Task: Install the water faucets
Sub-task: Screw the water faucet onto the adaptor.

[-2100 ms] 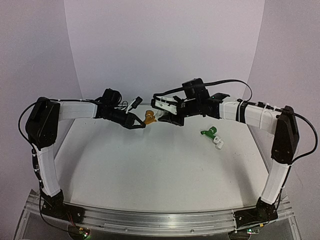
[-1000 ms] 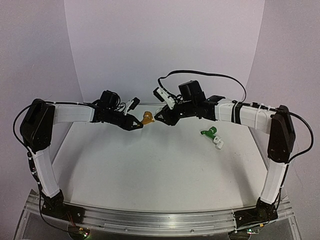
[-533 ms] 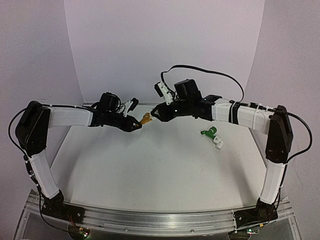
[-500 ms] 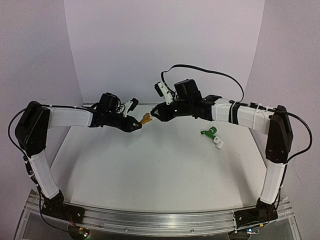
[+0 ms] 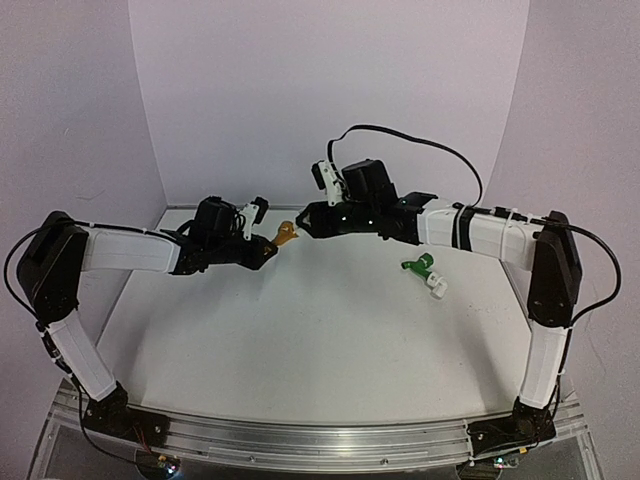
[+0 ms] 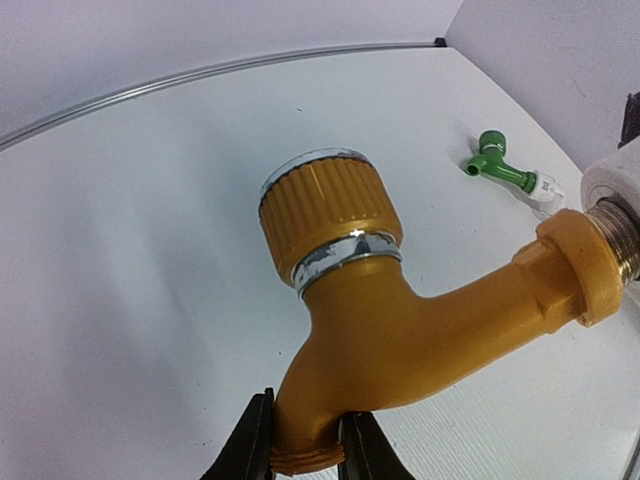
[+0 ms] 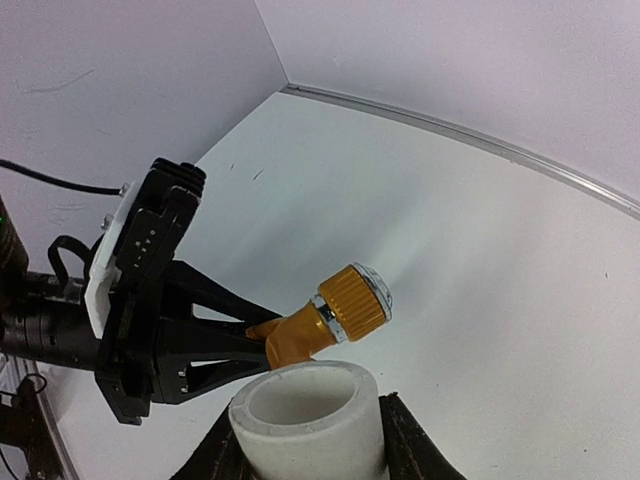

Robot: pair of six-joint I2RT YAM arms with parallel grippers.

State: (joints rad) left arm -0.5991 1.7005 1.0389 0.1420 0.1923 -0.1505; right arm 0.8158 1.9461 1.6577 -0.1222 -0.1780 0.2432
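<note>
The left pincer point(image 6: 305, 447) is closed tight on the spout of the orange tap point(image 6: 370, 330), with 1 black finger on each side of the spout's lip, and holds it above the table point(image 5: 320, 340). The tap's ribbed knob stands up and away from the fingers, and its body bends off to their right. There the brass thread meets the end of a white fitting point(image 7: 305, 415); how far in it sits I cannot tell. The right pincer point(image 7: 305, 445) is clamped on that fitting, its 2 fingers against the fitting's sides, tip to tip with the left pincer. The green tap point(image 5: 418, 264) lies on the table, below and right of the right pincer and well apart from both, with a small white piece point(image 5: 438, 288) on its end.
</note>
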